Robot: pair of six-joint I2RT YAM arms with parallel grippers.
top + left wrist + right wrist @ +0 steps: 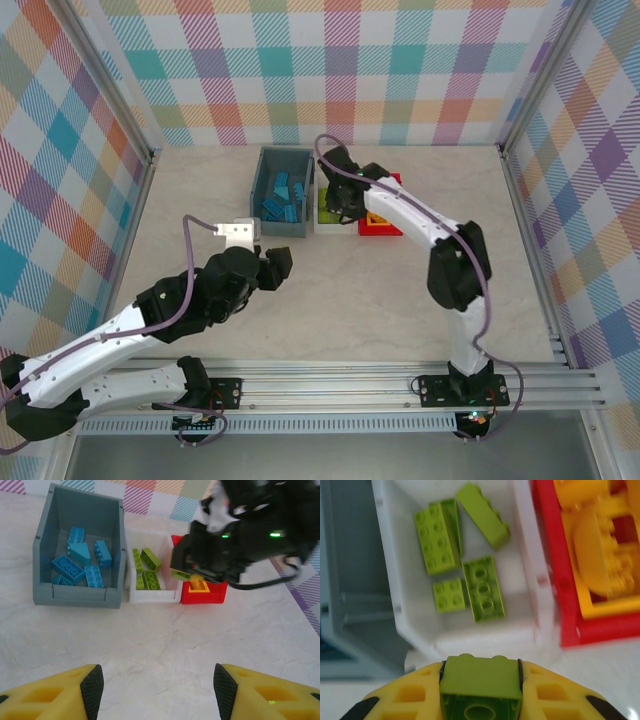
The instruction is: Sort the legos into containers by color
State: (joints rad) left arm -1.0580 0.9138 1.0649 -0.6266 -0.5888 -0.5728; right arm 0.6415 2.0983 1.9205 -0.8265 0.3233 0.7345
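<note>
Now my right tool (480, 690) is clenched on a lime brick (480, 676), with the white bin (485, 641) just ahead at the far edge of the desk (380, 280). My left tool (158, 687) hangs released, farther back.

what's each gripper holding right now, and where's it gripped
The right gripper pinches a lime green lego by its two opposite side faces, one finger on each. The left gripper is open and holds nothing.

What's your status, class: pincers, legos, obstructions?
Right pincer shut on lime lego, by white bin. Left pincer open, empty. Nothing in the way.
</note>
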